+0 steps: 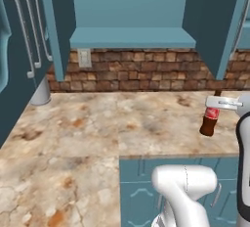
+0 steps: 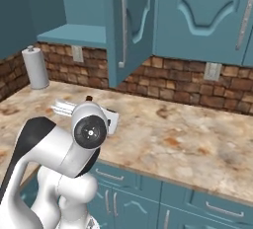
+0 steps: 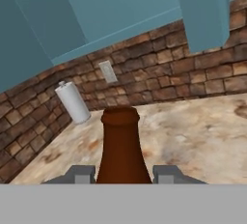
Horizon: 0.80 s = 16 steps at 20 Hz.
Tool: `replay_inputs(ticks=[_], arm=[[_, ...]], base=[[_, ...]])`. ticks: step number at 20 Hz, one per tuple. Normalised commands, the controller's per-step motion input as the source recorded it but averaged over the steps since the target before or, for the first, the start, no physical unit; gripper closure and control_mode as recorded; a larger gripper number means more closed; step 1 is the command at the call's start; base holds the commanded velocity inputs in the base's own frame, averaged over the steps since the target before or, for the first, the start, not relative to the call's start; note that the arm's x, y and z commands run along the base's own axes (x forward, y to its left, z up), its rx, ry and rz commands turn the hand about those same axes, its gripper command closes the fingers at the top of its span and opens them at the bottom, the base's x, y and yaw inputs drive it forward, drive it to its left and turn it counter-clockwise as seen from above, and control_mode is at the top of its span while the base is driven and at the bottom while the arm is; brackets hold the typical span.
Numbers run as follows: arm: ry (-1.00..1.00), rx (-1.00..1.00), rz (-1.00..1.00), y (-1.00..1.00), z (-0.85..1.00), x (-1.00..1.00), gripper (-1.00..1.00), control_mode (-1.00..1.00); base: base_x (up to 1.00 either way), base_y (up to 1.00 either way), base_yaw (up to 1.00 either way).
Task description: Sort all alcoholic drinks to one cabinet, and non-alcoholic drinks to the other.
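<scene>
A: We found the gripper (image 3: 123,174) closed partway around the dark brown bottle (image 3: 120,146), one finger on each side of its neck in the hand view.

B: Agreed. In the left base view we saw that bottle (image 1: 210,122) at about three o'clock, hanging tilted just above the marble counter (image 1: 97,123), its red label under the hand (image 1: 222,102).

A: Beyond it, at nine o'clock in the hand view, we noted the paper towel roll (image 3: 73,103) standing upright on the counter, close to the brick wall (image 3: 159,78).

B: Farther still, at twelve o'clock in the left base view, we saw the open wall cabinet (image 1: 132,37), its shelf bare and its doors swung outward.
</scene>
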Motion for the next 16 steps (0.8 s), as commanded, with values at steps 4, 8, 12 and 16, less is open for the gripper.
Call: replay_inputs(ticks=[4,8,12,16], arm=[[0.0,0.0,0.0,0.0,0.0,0.0,1.0,1.0],[0.0,0.0,0.0,0.0,0.0,0.0,1.0,1.0],[0.0,0.0,0.0,0.0,0.0,0.0,1.0,1.0],[0.0,0.0,0.0,0.0,0.0,0.0,1.0,1.0]], base=[[0.95,0.41,-0.21],[1.0,0.15,-0.19],[1.0,0.0,-0.12],[0.87,0.0,-0.13]])
